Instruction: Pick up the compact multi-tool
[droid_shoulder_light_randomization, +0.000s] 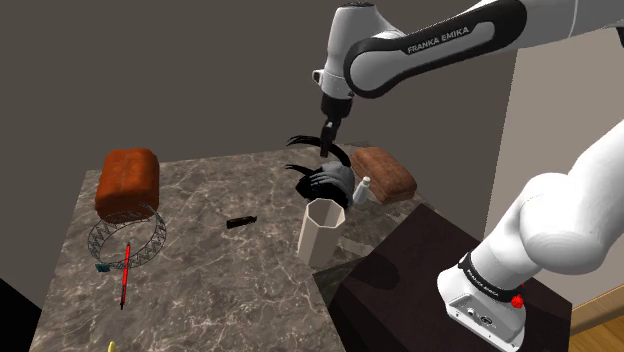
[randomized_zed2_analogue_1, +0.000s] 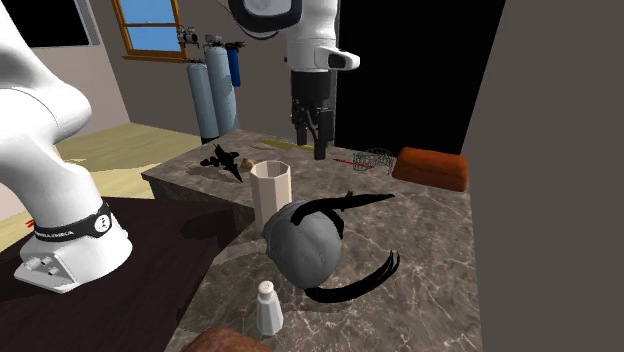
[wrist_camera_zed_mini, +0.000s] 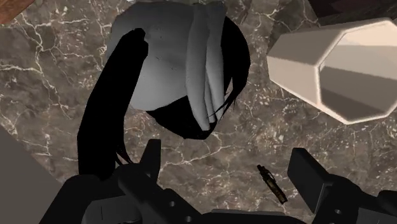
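Gripper (droid_shoulder_light_randomization: 326, 146): fingers spread wide, touching nothing. I'm hanging high over the marble table (droid_shoulder_light_randomization: 200, 280).
Multi-tool (droid_shoulder_light_randomization: 240, 222): small and dark, lying flat on the marble to the shoulder view's left of the pale cup (droid_shoulder_light_randomization: 322, 232), well apart from my fingers.
Wrist check: the tool shows far below between the two fingers, nearer one of them, so I'm off-centre.
Risk, cup: it stands near my way across, and I reckon a low sideways swing would tip it.
Risk, straps: the grey bag (droid_shoulder_light_randomization: 333, 182) with black straps lies right under me. A finger could snag a loop and drag it.
Risk, grasp: it's a thin thing on hard stone. If I close off-centre, it likely skids or pivots out.
Risk, depth: too low and the fingertips hit marble, too high and they close on air.
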